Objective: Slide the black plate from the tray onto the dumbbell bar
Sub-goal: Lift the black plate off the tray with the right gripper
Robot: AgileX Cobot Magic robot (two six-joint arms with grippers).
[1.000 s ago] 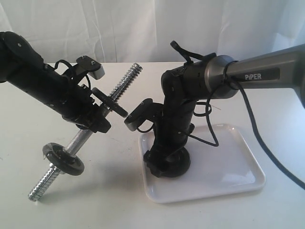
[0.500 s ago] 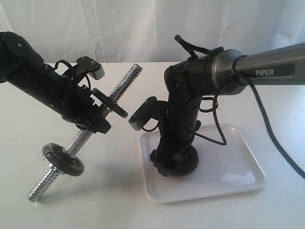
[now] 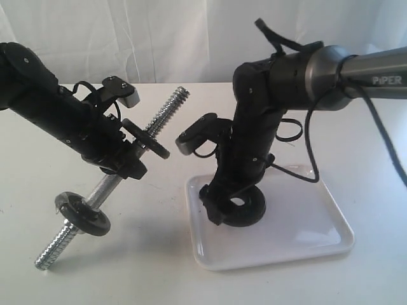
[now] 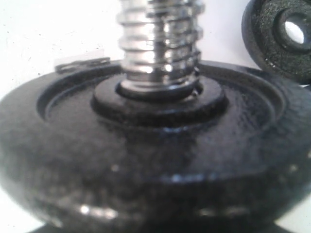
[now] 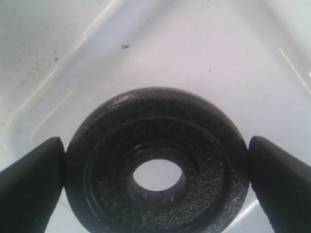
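Note:
My right gripper (image 3: pixel 234 204) is shut on the black plate (image 3: pixel 252 216) and holds it tilted just above the white tray (image 3: pixel 305 236), its centre hole showing. In the right wrist view the plate (image 5: pixel 209 145) sits between the two fingers (image 5: pixel 31 187) over the tray (image 5: pixel 194 48). My left gripper (image 3: pixel 129 163) is shut on the chrome dumbbell bar (image 3: pixel 169 107), which slants up towards the right with its threaded end free. The left wrist view shows the bar (image 4: pixel 160 43), with the plate (image 4: pixel 272 36) beyond it. The left jaws are hidden there.
Two other black discs sit on the bar, one (image 3: pixel 82 215) below my left gripper and one (image 3: pixel 147 138) just above it, which fills the left wrist view (image 4: pixel 146 160). The bar's lower end hangs near the white table (image 3: pixel 127 267). A white curtain closes the back.
My right gripper has risen, lifting the plate off the tray and tilting it so the hole shows. The left arm and bar have hardly moved.

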